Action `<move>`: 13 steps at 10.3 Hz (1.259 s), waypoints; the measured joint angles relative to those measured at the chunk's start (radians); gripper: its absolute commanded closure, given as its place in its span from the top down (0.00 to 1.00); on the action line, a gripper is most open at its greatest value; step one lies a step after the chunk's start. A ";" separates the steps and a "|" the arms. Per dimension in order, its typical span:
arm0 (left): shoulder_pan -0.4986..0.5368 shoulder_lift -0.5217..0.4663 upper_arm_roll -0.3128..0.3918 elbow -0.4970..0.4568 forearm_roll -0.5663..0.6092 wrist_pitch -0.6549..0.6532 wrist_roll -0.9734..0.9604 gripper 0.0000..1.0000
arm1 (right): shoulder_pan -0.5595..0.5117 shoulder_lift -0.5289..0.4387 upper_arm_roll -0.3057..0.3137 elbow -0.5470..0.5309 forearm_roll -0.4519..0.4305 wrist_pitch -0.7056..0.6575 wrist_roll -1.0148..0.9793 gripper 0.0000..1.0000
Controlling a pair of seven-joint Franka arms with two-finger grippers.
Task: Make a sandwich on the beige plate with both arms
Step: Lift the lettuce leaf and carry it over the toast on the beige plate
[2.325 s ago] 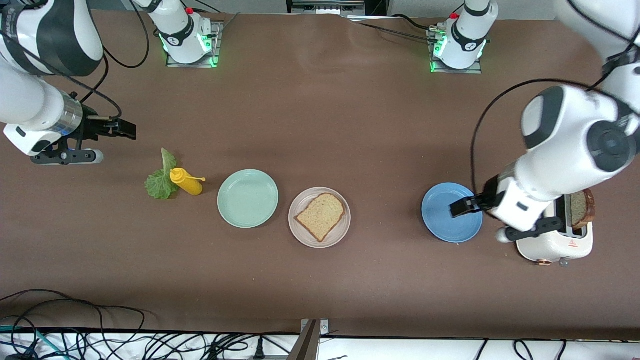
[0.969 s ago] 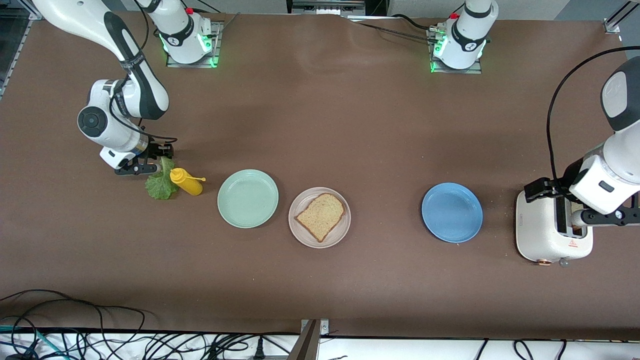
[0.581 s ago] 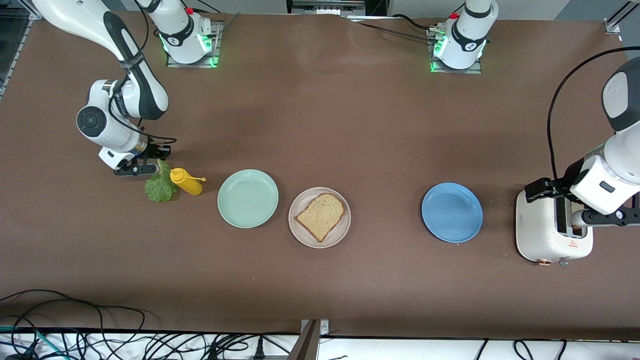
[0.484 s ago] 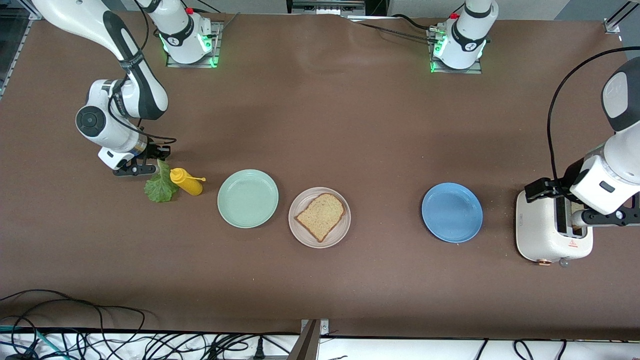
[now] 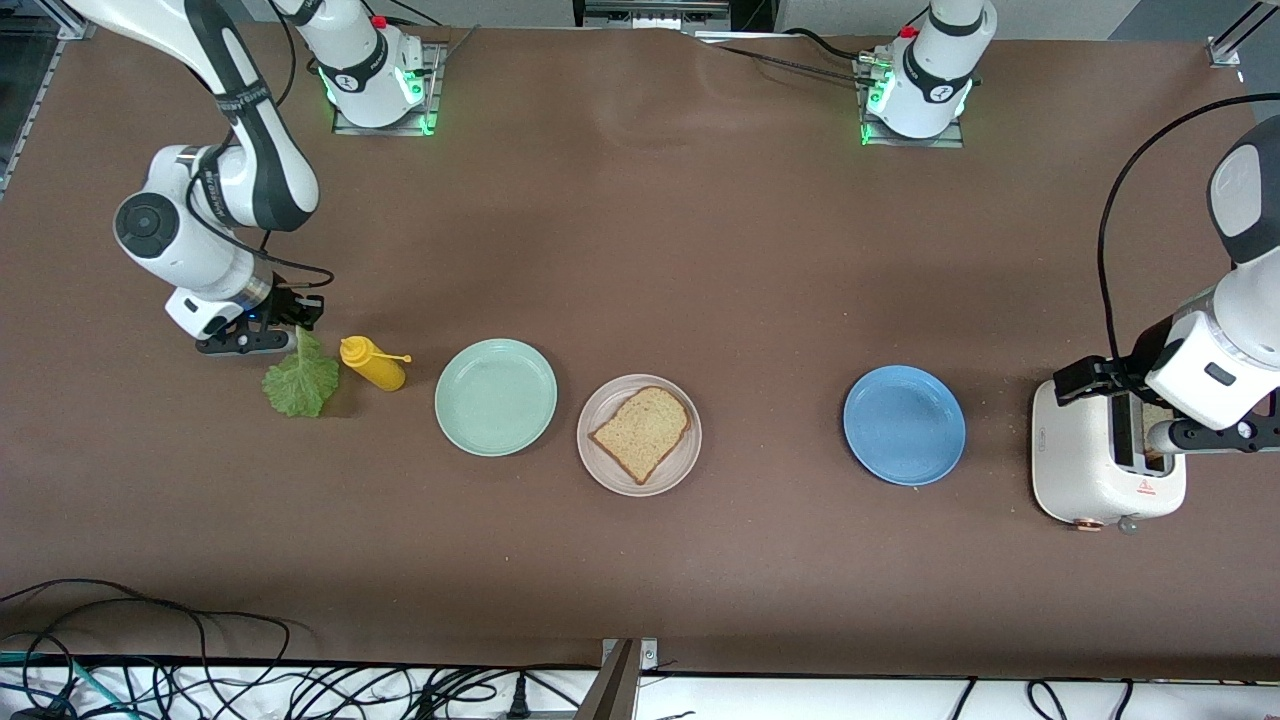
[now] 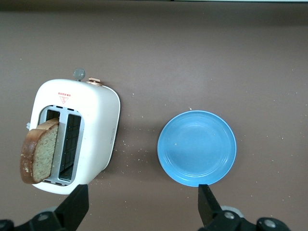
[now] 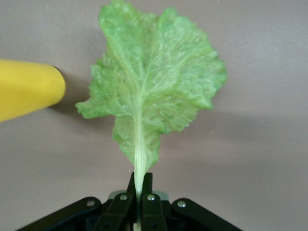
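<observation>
My right gripper (image 5: 296, 322) (image 7: 139, 185) is shut on the pale stem of the ruffled green lettuce leaf (image 5: 300, 378) (image 7: 149, 91). The leaf spreads low over the table beside the yellow bottle, toward the right arm's end. The beige plate (image 5: 672, 478) sits mid-table with one slice of bread (image 5: 641, 432) on it. A second slice (image 6: 38, 151) stands in a slot of the white toaster (image 5: 1085, 470) (image 6: 91, 120). My left gripper (image 5: 1085, 381) (image 6: 139, 211) hangs open and empty, high over the toaster's edge toward the blue plate.
A yellow mustard bottle (image 5: 373, 364) (image 7: 26, 94) lies right by the lettuce. A mint green plate (image 5: 495, 397) sits between the bottle and the beige plate. A blue plate (image 5: 904, 425) (image 6: 197, 147) lies beside the toaster. Cables run along the table's front edge.
My right gripper came down to the lettuce, shut on its stem and pulled the leaf away from the bottle toward the right arm's end. The left arm moved from the blue plate to over the toaster.
</observation>
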 measured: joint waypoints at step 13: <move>0.012 0.000 -0.002 0.000 0.000 0.000 0.025 1.00 | 0.403 0.261 0.033 0.763 0.290 -0.435 0.738 0.00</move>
